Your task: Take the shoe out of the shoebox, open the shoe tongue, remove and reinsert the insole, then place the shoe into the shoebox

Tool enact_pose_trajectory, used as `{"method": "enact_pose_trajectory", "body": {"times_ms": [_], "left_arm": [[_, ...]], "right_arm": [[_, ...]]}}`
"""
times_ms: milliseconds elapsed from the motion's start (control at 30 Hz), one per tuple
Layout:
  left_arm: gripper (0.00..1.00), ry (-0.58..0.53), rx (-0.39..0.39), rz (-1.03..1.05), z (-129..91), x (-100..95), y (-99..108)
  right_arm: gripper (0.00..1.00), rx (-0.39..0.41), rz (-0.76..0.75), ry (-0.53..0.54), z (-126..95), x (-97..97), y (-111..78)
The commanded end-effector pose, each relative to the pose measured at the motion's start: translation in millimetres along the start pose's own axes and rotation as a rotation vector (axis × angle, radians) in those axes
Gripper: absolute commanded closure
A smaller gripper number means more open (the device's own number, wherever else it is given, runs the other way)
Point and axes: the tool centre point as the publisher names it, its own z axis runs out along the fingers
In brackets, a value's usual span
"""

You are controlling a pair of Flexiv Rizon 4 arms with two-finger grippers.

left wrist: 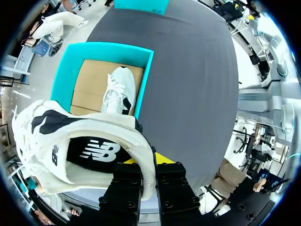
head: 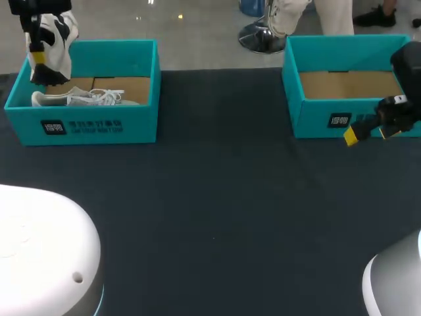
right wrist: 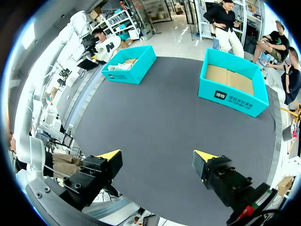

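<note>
Left gripper [left wrist: 148, 162] clamps the shoe [left wrist: 70, 139] (over shoebox [left wrist: 63, 70]).

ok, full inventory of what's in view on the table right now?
left shoebox: 1, teal, far left of the table
right shoebox: 1, teal, far right, only its cardboard floor showing inside
boxed shoe: 1, white, lying in the left shoebox
held shoe: 1, white with black panels, in the air above the left shoebox's far-left corner
table: 1, dark grey top
left gripper: 1, yellow tips, shut on the held shoe's rim
right gripper: 1, yellow tips, open, above the table in front of the right shoebox
</note>
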Motion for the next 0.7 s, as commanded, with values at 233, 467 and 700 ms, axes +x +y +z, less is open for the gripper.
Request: {"method": "enact_pose_trajectory", "body": {"times_ms": [233,467,700], "left_arm": [[1.0,0.056,0.057,-0.055,3.7,-27.5,13.4],[1.0,0.056,0.057,-0.055,3.7,-27.5,13.4],[1.0,0.056,0.057,-0.055,3.7,-27.5,13.4]], "right_arm": [[0.0,0.009,0.001,0.0,1.2,-0.2,4.7],[0.0,0.009,0.001,0.0,1.2,-0.2,4.7],[0.0,0.009,0.001,0.0,1.2,-0.2,4.7]]}}
